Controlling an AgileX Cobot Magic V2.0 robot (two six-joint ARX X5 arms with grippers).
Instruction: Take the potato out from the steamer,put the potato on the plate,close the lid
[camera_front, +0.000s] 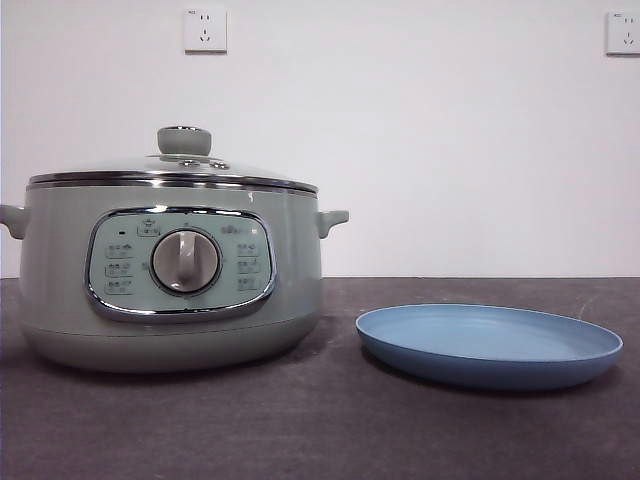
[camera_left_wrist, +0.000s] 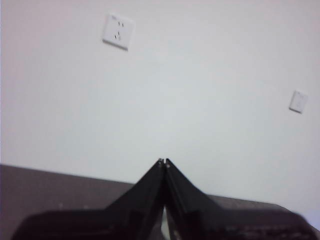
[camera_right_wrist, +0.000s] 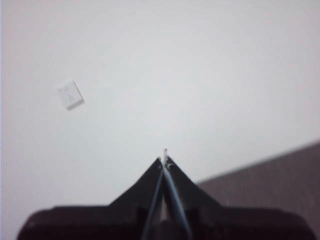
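— What is seen in the front view?

— The steamer (camera_front: 170, 280) is seen on the table (camera_front: 320, 420), with the lid (camera_front: 175, 170) sat flat on its rim. The pot is shut so the food inside is kept in. The plate (camera_front: 490, 345) is set just beside the pot, not touching it, with nothing seen on it. It is likely put that near so only a short trip is needed for the food.

— And where is the potato?

— It is not seen. It is probably hidden inside the pot, under the lid, so the lid must be lifted off first.

— What is shown in the left wrist view?

— The left end effector (camera_left_wrist: 163, 161) is shown with its two jaws pressed together and nothing held between them. Only the wall, two wall sockets and a strip of table are seen past it, so it is held away from the pot, as if waiting.

— And the right wrist view?

— The right end effector (camera_right_wrist: 164, 157) is also shown closed on nothing. It is pointed at the wall, with one socket in sight. No work is begun yet.
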